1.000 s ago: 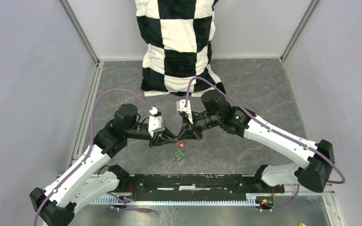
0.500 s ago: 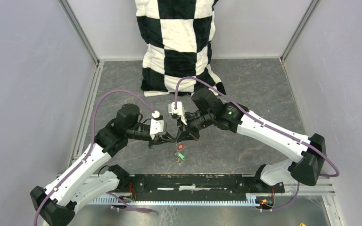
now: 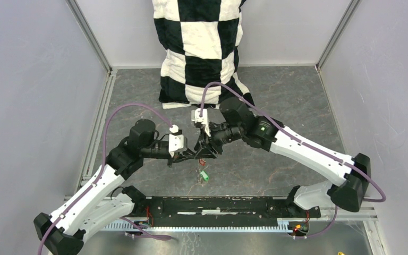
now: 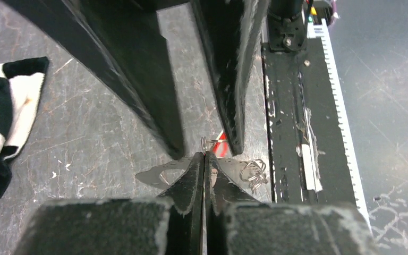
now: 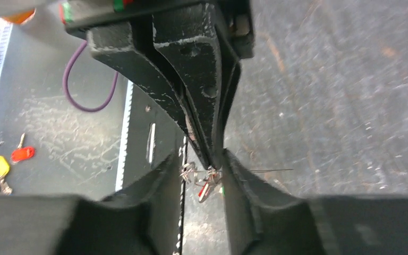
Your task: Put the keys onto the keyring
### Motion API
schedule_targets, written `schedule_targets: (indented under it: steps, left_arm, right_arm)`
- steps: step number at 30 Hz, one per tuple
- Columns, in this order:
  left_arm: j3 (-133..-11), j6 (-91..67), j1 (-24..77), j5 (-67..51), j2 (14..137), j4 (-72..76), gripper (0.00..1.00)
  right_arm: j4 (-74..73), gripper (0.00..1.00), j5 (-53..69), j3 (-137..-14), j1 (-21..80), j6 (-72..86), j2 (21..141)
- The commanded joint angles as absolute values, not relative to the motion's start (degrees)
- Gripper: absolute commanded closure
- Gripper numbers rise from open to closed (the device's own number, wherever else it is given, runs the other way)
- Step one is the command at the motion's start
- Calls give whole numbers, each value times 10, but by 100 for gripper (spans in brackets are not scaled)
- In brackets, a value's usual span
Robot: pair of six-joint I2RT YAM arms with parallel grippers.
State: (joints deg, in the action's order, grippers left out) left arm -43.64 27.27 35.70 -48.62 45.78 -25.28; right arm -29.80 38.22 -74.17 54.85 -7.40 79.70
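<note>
My left gripper (image 3: 192, 154) is shut on the thin wire of the keyring (image 5: 265, 170), which sticks out past its tips as a small loop (image 4: 204, 142). Right against it, my right gripper (image 3: 206, 152) stands open, its fingers (image 5: 162, 180) on either side of the left gripper's tip with nothing pinched. The red key (image 3: 202, 160) hangs just under the two tips, also visible in both wrist views (image 4: 220, 149) (image 5: 205, 189). Small metal links (image 4: 253, 172) dangle beside it. The green key (image 3: 204, 176) is lower, nearer the arm bases; I cannot tell whether it hangs or lies on the table.
A black-and-white checkered cloth (image 3: 202, 48) is heaped at the back wall. A black rail (image 3: 218, 204) runs along the near edge. Spare tagged keys, red (image 5: 21, 154) and yellow (image 5: 0, 166), lie on the metal shelf beyond it. Grey walls close both sides.
The left gripper has closed onto the keyring wire. The right gripper, shut before, has opened and its arm has shifted slightly; the red key stays under the tips.
</note>
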Motion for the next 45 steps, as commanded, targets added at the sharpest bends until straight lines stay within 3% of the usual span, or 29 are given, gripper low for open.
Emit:
schedule_targets:
  steps: [1,9,20,23,29,33,43,45]
  left_arm:
    - [-403,147,357,-464,405,-109,98]
    - [-384,-28,356,-419,375,45,98]
    - [-396,-48,356,-440,382,90,98]
    - [-393,-50,356,-442,379,96,98]
    - [-398,-45,356,-437,377,97,98]
    - [-398,-43,356,-433,375,102,98]
    - [-402,-42,356,-437,379,108,98]
    - [-402,-45,356,-442,382,110,98]
  right_arm:
    - [-165,54,363,-711,518,-12,724]
    - [-5,41,395,-557,458,112,623]
    - [119,38,423,-477,455,195,597]
    - [143,49,427,-463,454,210,598]
    - [151,85,448,-459,453,214,606]
    - [121,96,448,-460,453,199,607]
    - [82,100,475,-465,453,183,620]
    - [73,96,487,-477,454,177,627]
